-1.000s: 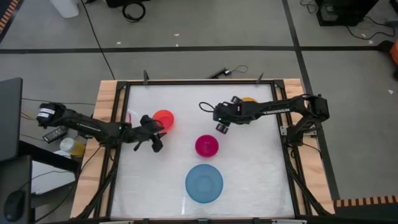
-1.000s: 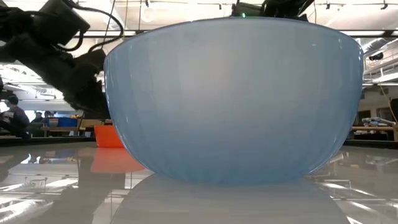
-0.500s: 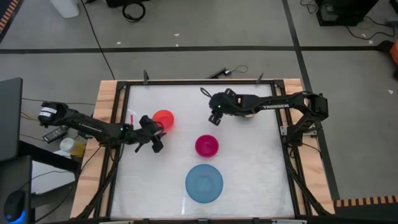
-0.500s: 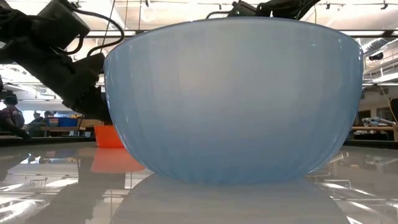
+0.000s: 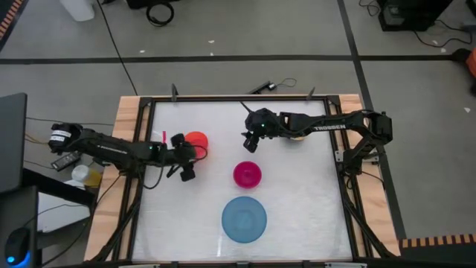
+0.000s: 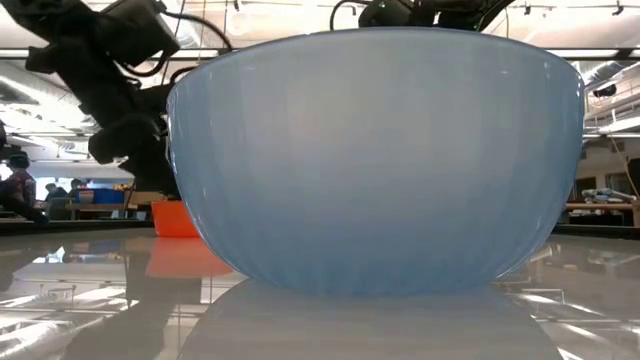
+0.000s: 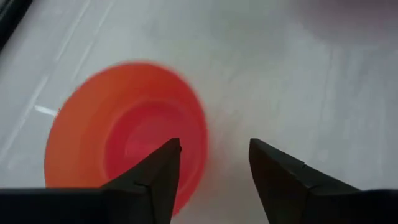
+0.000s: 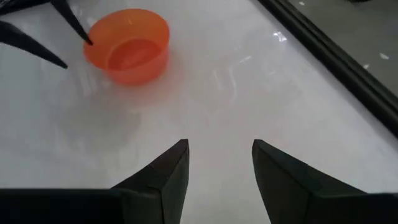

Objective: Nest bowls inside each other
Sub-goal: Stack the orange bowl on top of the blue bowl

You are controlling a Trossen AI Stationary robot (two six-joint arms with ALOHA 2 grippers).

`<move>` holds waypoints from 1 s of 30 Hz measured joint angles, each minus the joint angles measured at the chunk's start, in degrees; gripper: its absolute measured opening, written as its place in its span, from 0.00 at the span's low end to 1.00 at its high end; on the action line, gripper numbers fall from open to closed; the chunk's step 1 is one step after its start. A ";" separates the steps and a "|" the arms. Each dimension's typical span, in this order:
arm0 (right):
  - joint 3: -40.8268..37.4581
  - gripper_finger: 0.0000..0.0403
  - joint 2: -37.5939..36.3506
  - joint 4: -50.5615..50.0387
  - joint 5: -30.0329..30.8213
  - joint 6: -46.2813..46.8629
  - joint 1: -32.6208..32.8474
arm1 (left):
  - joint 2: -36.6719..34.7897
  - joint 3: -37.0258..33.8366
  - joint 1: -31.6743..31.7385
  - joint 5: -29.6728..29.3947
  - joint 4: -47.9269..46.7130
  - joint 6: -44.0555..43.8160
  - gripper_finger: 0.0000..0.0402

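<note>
An orange bowl [image 5: 195,140] stands upright on the white table at the far left, also in the left wrist view [image 7: 124,137], the right wrist view [image 8: 127,43] and the low view [image 6: 175,218]. My left gripper [image 5: 187,160] is open at the bowl's near-left rim [image 7: 211,155]. A magenta bowl [image 5: 247,174] sits mid-table. The large light blue bowl [image 5: 244,219] stands near the front edge and fills the low view [image 6: 375,160]. My right gripper [image 5: 249,140] hovers open over bare table, right of the orange bowl [image 8: 214,155]. My left gripper stands open with one fingertip [image 8: 87,38] right at the orange bowl's rim [image 8: 93,46], slanting down from the table's near-left side. Whether it touches the rim I cannot tell. My right gripper touches nothing.
A black frame rail [image 5: 149,149] runs round the tabletop, with wooden borders outside it. A small pink object [image 5: 163,136] lies by the left rail. The white surface between the bowls [image 5: 297,193] is bare. A person [image 6: 15,185] shows in the room behind.
My right gripper has gone toward the table's left and far edge and tipped up from steeply down to a shallower slant, staying open. My left gripper has rolled beside the orange bowl. The bowls have kept their places.
</note>
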 joint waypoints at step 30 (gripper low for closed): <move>28.85 0.48 35.80 8.81 1.62 25.19 3.74 | -6.18 7.17 -8.76 -15.71 -16.64 -19.30 0.42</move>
